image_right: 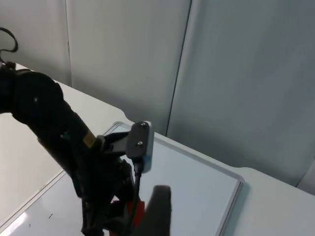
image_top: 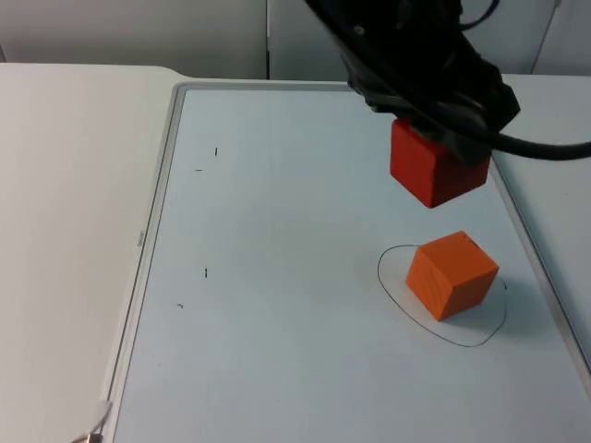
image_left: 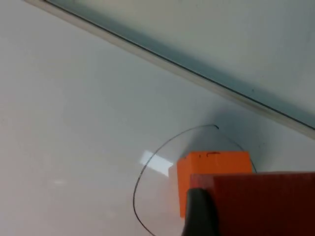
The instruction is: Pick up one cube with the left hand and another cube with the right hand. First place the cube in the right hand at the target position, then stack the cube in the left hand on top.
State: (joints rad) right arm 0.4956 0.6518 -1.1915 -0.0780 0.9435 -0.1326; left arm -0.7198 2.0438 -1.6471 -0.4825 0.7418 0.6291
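Note:
A red cube (image_top: 434, 166) hangs in the air over the right part of the whiteboard, with my left gripper (image_top: 441, 137) shut on it from above. The left wrist view has the same red cube (image_left: 261, 204) beside a black fingertip (image_left: 199, 214). Below it and slightly nearer, an orange cube (image_top: 452, 274) (image_left: 211, 169) rests on the board inside a hand-drawn oval outline (image_top: 381, 268) (image_left: 140, 182). The two cubes are apart, with a clear gap between them. My right gripper is raised well away; its wrist view looks down on the left arm (image_right: 74, 147) and a sliver of the red cube (image_right: 139, 211).
The whiteboard (image_top: 277, 277) has a raised grey frame (image_top: 152, 231) and a few small pen marks (image_top: 205, 272) on its left half. White table top (image_top: 65, 231) lies to the left of the frame. The grey partition wall (image_right: 236, 73) stands behind the board.

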